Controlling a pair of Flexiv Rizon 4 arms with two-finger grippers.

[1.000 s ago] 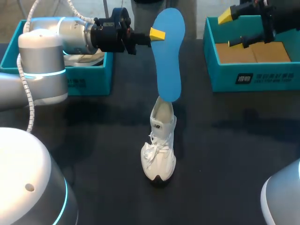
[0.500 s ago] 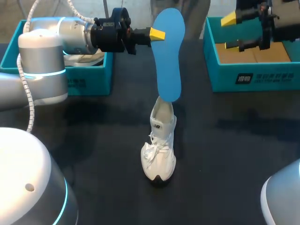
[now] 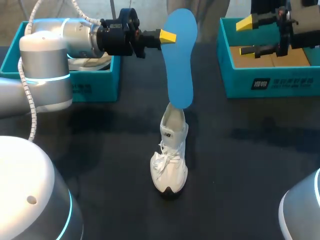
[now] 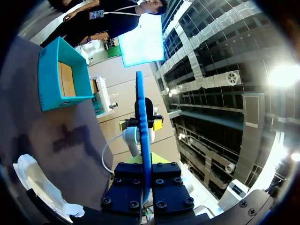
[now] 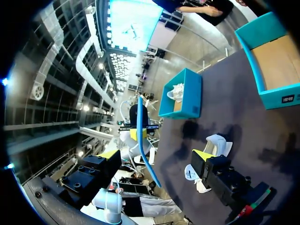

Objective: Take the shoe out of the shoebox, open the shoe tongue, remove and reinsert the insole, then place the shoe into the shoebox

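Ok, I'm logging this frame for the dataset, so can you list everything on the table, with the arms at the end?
insole: 1, blue, held level well above the table, near end clear of the shoe
shoe: 1, white, mid-table, standing on its sole
left shoebox: 1, teal, far left of the table, something white inside
right shoebox: 1, teal, far right of the table, brown cardboard on its floor
table: 1, black, under it all
left gripper: 1, yellow tips, shut on the insole near its far end
right gripper: 1, yellow tips, open, above the right shoebox, holding nothing
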